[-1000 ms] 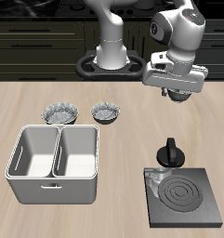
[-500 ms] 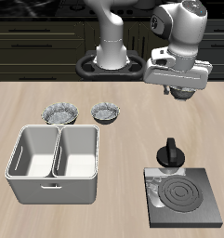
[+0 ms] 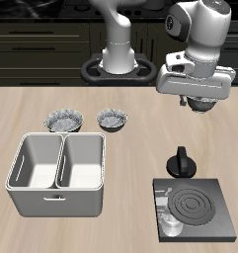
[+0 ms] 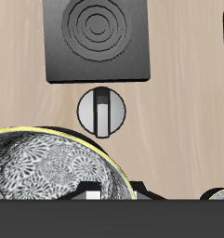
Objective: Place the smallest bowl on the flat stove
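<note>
My gripper (image 3: 196,103) hangs high over the table, farther back than the flat stove (image 3: 197,209). It is shut on the smallest bowl (image 4: 48,172), whose speckled surface and pale rim fill the wrist view close to the gripper (image 4: 91,194). In the exterior view the bowl is only a dark shape under the fingers. The flat stove (image 4: 97,37) is a dark grey square with dark concentric rings. Its black knob (image 3: 181,163) stands just behind it and shows in the wrist view (image 4: 101,111) between bowl and stove.
Two wider grey speckled bowls (image 3: 61,120) (image 3: 113,120) sit side by side on the table toward the back. A white two-compartment bin (image 3: 20,178) stands nearer the front edge, beside the stove. The robot's base (image 3: 118,61) is at the back.
My gripper, with the bowl in it, has drifted a little sideways away from the two bowls and slightly lower. Nothing on the table has moved.
</note>
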### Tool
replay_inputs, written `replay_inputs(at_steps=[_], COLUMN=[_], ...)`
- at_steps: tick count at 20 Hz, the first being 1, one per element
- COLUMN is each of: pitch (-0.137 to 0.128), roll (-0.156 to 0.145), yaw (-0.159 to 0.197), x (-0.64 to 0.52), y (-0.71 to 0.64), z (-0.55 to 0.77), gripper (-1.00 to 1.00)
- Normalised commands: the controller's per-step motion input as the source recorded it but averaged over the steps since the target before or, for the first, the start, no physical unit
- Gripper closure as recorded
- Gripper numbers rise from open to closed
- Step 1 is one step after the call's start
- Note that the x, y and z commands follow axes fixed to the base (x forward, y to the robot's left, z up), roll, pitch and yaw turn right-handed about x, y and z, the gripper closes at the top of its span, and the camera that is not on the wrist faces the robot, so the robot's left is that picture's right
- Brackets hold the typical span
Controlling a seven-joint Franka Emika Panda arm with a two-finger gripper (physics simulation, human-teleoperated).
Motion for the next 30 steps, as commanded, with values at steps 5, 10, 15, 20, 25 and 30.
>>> replay_inputs(at_steps=[5, 10, 15, 20, 25, 30], pitch=[0.044, 0.019, 0.009, -0.03, 0.016, 0.011], roll=[0.026, 0.035, 0.027, -0.041, -0.017, -0.032], yaw=[0.049, 0.056, 0.029, 0.008, -0.026, -0.005], x=[0.54, 0.56, 0.47, 0.57, 0.35, 0.3], y=[0.08, 0.17, 0.13, -0.08, -0.14, -0.1], z=[0.06, 0.07, 0.14, 0.26, 0.09, 0.0], gripper=[1.0, 1.0, 1.0, 1.0, 1.0, 1.0])
